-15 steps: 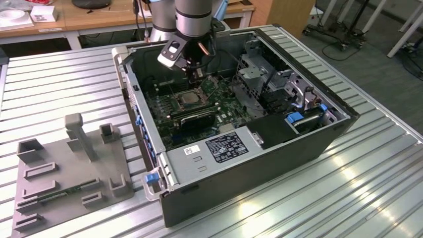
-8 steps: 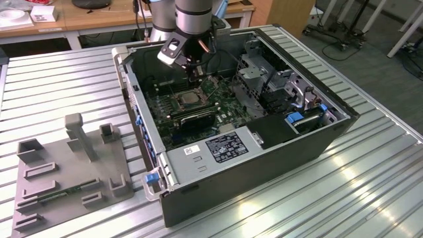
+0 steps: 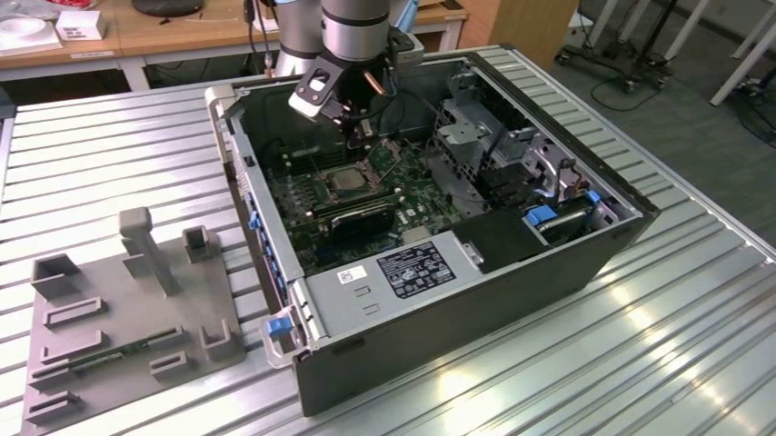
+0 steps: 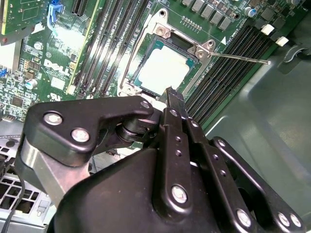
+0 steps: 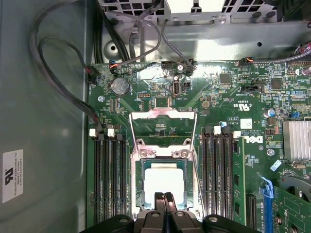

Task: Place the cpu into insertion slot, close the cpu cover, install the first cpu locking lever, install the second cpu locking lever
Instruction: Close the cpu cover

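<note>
The cpu [image 5: 164,180] lay flat in its slot on the green board [image 5: 218,97] inside the computer case [image 3: 485,300], so it sat in place with nothing holding it. The cpu cover [image 5: 163,113] was swung open away from it on its hinge, which left the chip bare, and a thin metal lever [image 4: 243,58] stuck out loose to one side, not hooked down. The gripper [image 5: 164,196] hung just over the edge of the cpu with its 2 fingers pressed together on nothing, probably because a thin closed tip fits among such small parts
</note>
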You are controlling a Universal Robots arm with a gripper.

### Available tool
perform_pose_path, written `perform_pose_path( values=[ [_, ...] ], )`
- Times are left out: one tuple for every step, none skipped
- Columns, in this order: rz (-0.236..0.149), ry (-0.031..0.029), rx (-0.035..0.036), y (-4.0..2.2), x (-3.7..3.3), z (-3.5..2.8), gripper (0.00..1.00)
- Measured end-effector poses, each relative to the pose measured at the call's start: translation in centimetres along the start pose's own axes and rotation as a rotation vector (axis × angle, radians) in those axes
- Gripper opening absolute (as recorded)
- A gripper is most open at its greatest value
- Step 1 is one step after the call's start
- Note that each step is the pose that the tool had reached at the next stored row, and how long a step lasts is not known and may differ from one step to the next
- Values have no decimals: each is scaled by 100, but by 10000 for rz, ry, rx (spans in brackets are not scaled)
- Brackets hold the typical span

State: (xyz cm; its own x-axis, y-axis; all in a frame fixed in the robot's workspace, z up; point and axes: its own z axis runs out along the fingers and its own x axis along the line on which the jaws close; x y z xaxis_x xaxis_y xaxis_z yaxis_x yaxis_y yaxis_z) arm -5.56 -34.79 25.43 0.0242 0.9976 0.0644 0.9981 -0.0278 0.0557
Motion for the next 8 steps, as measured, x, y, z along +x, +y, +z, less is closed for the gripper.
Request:
perform_pose_path(
  values=[
    [-2,-1,1,3,0,0,11],
    [-2,-2,2,6,0,-1,11],
    [-1,-2,2,12,0,0,11],
    [-1,-2,1,19,0,0,11],
    [0,0,0,25,1,1,11],
    [0,-1,1,28,0,1,11],
    [0,-1,1,28,0,1,11],
    [1,-1,0,28,0,1,11]
  ],
)
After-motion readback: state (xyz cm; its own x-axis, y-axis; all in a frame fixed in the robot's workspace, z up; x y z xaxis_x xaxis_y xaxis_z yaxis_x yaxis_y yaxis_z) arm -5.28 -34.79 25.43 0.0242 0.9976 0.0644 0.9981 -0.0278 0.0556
